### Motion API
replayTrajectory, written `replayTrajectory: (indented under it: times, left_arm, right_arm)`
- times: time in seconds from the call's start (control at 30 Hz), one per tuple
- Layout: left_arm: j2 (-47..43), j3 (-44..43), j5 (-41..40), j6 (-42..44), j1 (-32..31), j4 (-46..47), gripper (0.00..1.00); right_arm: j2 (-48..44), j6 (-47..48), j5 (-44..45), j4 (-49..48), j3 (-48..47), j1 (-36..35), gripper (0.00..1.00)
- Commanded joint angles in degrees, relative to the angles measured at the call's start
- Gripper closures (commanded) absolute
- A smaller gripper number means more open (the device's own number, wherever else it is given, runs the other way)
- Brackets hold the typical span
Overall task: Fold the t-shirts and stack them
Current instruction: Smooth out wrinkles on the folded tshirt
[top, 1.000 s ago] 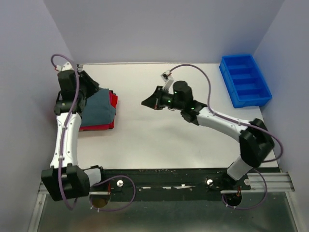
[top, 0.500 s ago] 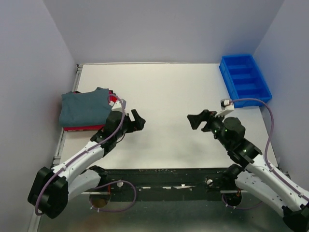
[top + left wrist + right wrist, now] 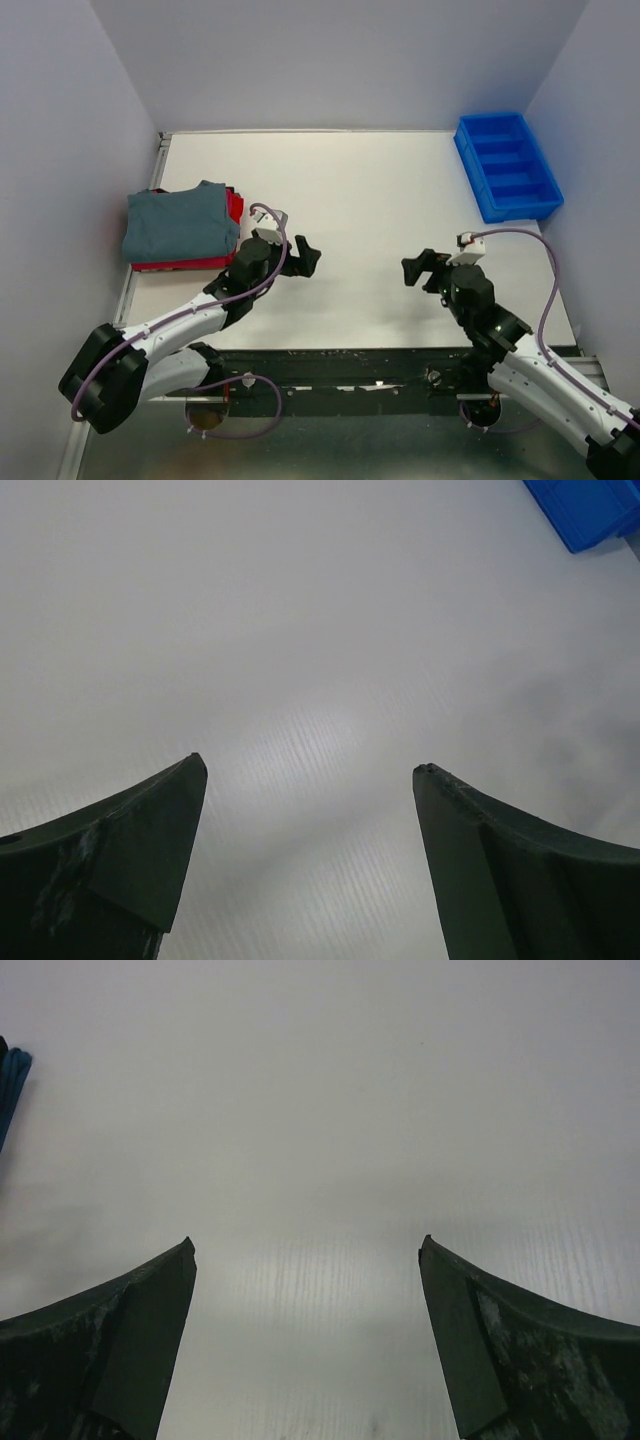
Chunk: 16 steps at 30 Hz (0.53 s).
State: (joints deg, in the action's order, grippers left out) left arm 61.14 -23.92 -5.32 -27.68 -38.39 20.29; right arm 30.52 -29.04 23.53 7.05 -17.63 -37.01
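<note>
A folded slate grey-teal t-shirt (image 3: pixel 180 226) lies on top of folded red t-shirts (image 3: pixel 234 207) at the table's left edge. My left gripper (image 3: pixel 306 256) hangs to the right of that stack, apart from it, open and empty. In the left wrist view its jaws (image 3: pixel 310 775) stand wide over bare white table. My right gripper (image 3: pixel 415 270) is over the right middle of the table, open with nothing in it. The right wrist view shows only white table between my right gripper's (image 3: pixel 305 1245) fingers.
A blue plastic bin (image 3: pixel 507 166) with dividers stands at the back right corner; its corner shows in the left wrist view (image 3: pixel 590 510). Pale walls close in the white table (image 3: pixel 360 200) on three sides. The black base rail (image 3: pixel 350 370) runs along the near edge.
Both arms have pulled back from the far table toward their bases. The left gripper left the shirt stack and moved right and nearer. Both grippers have opened wide.
</note>
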Motion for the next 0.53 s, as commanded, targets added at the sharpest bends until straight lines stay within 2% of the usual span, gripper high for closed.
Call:
replayTrajectory:
  times: [0.0, 0.5]
  left_arm:
    - [0.5, -0.6, 2.5, 1.5, -0.5, 3.4, 0.01]
    - [-0.4, -0.2, 0.1, 2.3, -0.5, 2.4, 0.01]
  right_arm:
    - [1.2, -0.2, 3.2, -2.0, -0.6, -0.2, 0.00]
    - [3.3, -0.7, 3.8, -2.2, -1.1, -0.2, 0.00]
